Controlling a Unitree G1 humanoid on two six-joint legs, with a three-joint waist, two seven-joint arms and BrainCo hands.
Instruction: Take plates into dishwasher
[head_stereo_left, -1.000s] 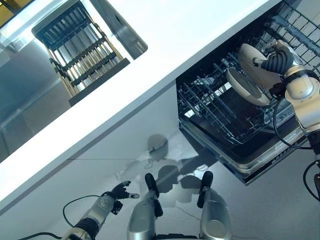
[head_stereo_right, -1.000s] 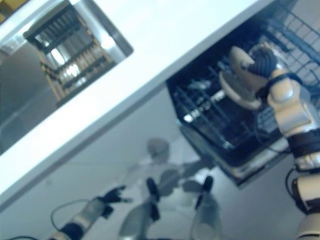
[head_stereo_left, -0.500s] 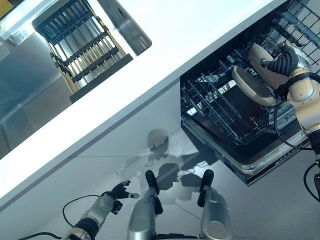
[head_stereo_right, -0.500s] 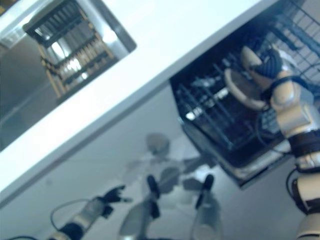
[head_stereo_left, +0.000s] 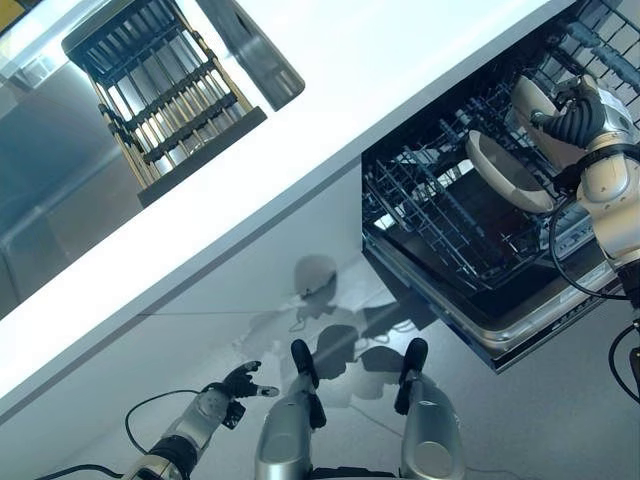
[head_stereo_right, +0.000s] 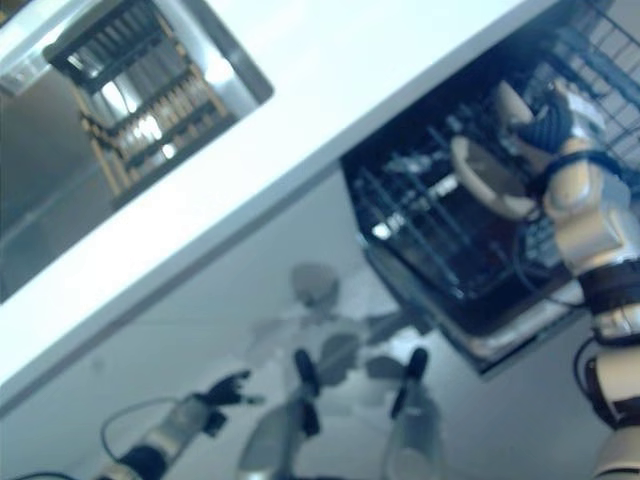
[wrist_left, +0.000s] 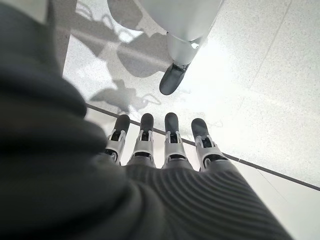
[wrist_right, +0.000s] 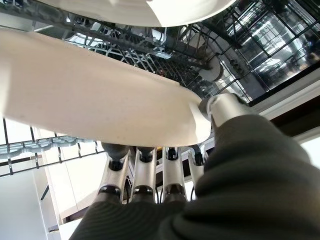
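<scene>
My right hand (head_stereo_left: 578, 118) reaches over the pulled-out lower rack (head_stereo_left: 440, 215) of the open dishwasher and is shut on a cream plate (head_stereo_left: 532, 102). In the right wrist view the thumb (wrist_right: 220, 107) presses on that plate's rim (wrist_right: 100, 110) and the fingers (wrist_right: 145, 172) lie under it. A second cream plate (head_stereo_left: 508, 170) stands on edge in the rack just beside it, and also shows in the wrist view (wrist_right: 150, 12). My left hand (head_stereo_left: 240, 382) hangs low near the floor with its fingers (wrist_left: 172, 137) straight and holding nothing.
A long white counter (head_stereo_left: 300, 130) runs across above the dishwasher. A steel sink with a dark slatted drying rack (head_stereo_left: 160, 95) sits at the upper left. The lowered dishwasher door (head_stereo_left: 510, 335) juts out over the pale tiled floor (head_stereo_left: 560, 420).
My right hand has carried its plate a little to the right, further over the rack. The view has shifted slightly. The left hand has stayed still.
</scene>
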